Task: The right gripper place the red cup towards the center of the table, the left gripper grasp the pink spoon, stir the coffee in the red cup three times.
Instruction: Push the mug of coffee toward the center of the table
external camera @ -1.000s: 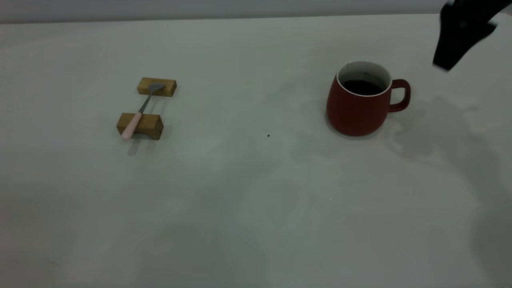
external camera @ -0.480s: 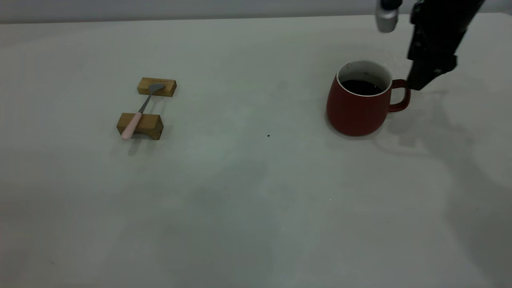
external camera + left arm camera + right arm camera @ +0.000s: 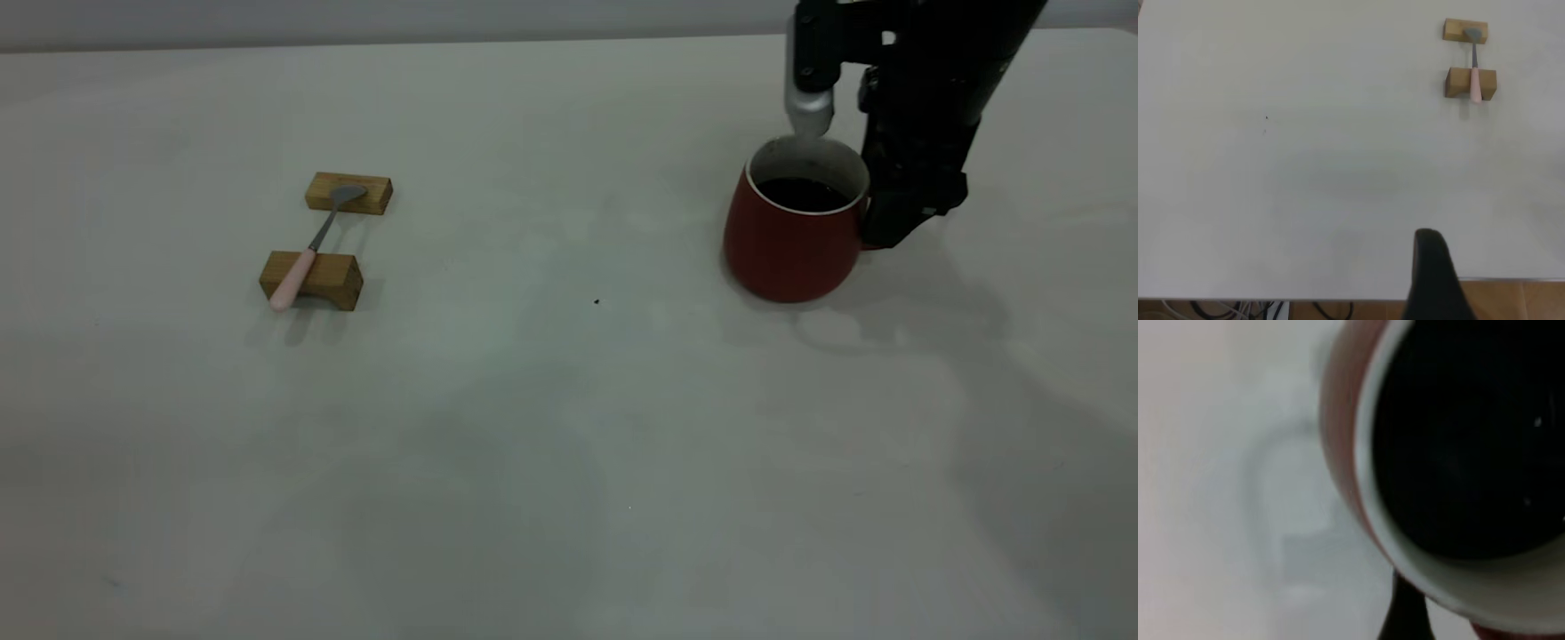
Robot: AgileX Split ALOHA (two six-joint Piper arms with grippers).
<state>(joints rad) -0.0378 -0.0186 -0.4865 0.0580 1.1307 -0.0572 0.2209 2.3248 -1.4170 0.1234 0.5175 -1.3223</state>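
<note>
The red cup stands at the right of the table, with dark coffee in it. My right gripper is down at the cup's right side and covers the handle; its silver-grey cylinder hangs over the far rim. The right wrist view is filled by the cup's white rim and the coffee. There the right gripper stands open, one finger beside the rim. The pink spoon lies far left. The left gripper is parked by the table edge.
The spoon rests across two tan wooden blocks, bowl on the far one and handle on the near one. A tiny dark speck marks the tabletop between spoon and cup. Cables show under the table edge.
The right arm has come in from the upper right corner and dropped down to the cup's handle, which it now covers. Cup, spoon and blocks have not moved.
</note>
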